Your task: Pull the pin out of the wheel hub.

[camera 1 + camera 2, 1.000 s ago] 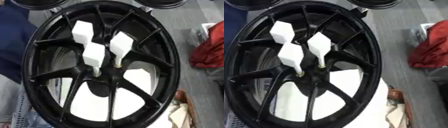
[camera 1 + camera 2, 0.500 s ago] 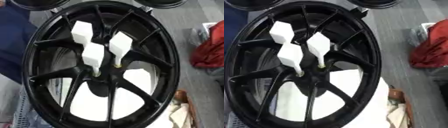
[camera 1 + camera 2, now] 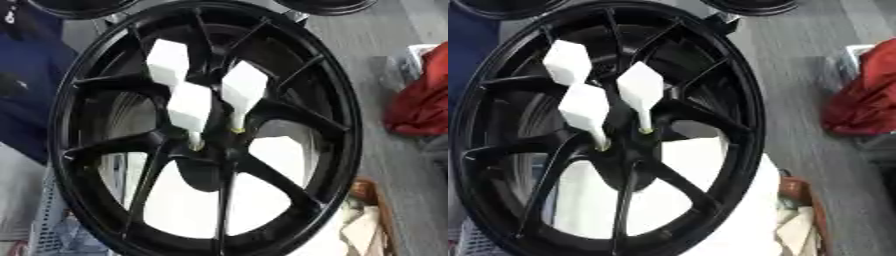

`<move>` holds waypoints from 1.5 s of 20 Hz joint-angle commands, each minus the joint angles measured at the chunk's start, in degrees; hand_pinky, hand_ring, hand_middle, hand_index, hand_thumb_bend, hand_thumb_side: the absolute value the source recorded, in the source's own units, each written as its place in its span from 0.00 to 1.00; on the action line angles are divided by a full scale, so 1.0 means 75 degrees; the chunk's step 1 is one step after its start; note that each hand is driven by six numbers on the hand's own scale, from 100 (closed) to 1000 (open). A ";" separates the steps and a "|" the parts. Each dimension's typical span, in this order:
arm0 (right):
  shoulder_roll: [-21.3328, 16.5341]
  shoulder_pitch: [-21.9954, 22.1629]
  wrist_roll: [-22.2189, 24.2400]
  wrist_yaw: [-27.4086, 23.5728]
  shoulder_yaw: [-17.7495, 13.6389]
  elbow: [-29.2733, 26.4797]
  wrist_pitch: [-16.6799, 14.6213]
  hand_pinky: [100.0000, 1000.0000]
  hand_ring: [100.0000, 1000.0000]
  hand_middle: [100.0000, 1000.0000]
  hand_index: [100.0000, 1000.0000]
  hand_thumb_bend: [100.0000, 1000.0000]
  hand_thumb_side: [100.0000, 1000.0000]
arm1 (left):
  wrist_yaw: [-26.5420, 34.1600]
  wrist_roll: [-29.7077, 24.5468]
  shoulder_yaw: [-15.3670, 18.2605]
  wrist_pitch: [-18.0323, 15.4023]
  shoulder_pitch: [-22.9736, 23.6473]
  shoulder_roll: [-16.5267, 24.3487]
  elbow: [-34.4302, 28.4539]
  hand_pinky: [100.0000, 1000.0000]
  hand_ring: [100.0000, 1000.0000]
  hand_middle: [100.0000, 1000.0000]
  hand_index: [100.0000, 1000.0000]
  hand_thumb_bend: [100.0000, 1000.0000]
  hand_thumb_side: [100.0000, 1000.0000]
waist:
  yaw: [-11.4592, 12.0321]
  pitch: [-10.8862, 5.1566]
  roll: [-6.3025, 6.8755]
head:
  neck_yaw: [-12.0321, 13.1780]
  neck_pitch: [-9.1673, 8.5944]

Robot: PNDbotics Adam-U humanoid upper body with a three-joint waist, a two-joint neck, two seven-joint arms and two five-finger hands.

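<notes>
Three white pins [image 3: 190, 109] are seated in the black wheel [image 3: 341, 130], clustered at the hub [image 3: 210, 152]; no hand is seen

We seem to be in a workshop: a black wheel hub [image 3: 206, 130] stands on grey floor [image 3: 798, 65], more rims [image 3: 328, 5] behind.

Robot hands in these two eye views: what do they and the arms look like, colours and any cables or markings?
Nothing to describe: neither hand nor arm shows in either view. The frame is filled by the black wheel with three white pins standing at its hub.
</notes>
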 commanded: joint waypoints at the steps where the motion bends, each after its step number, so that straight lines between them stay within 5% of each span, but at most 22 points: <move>1: -0.0153 -0.0151 0.0036 0.0063 -0.0055 0.0003 -0.0025 0.83 0.77 0.66 0.75 0.00 0.37 | -0.0203 0.0006 -0.0140 -0.0160 -0.0301 -0.0150 0.0255 0.83 0.81 0.81 0.88 0.52 0.77 | -0.0014 -0.0287 0.0001 | 0.0011 0.0006; 13: -0.0049 -0.0224 0.0079 0.0075 0.0009 0.0060 -0.0063 0.83 0.77 0.66 0.75 0.00 0.36 | -0.0398 0.0006 -0.0179 -0.0407 -0.1010 -0.0953 0.1006 0.83 0.82 0.83 0.89 0.53 0.74 | -0.0068 -0.0288 0.0025 | 0.0150 -0.0032; 18: -0.0017 -0.0245 0.0085 0.0067 0.0023 0.0102 -0.0071 0.83 0.77 0.66 0.75 0.00 0.38 | -0.0230 0.0006 -0.0083 -0.0455 -0.1198 -0.1152 0.1067 0.82 0.81 0.81 0.89 0.53 0.59 | -0.0104 -0.0271 0.0038 | 0.0206 -0.0051; 30: 0.0106 -0.0365 0.0098 0.0084 0.0070 0.0180 -0.0100 0.83 0.77 0.66 0.75 0.00 0.38 | -0.0038 0.0006 -0.0181 -0.0179 -0.1597 -0.1676 0.1244 0.81 0.81 0.81 0.87 0.51 0.60 | -0.0208 -0.0227 0.0052 | 0.0297 -0.0109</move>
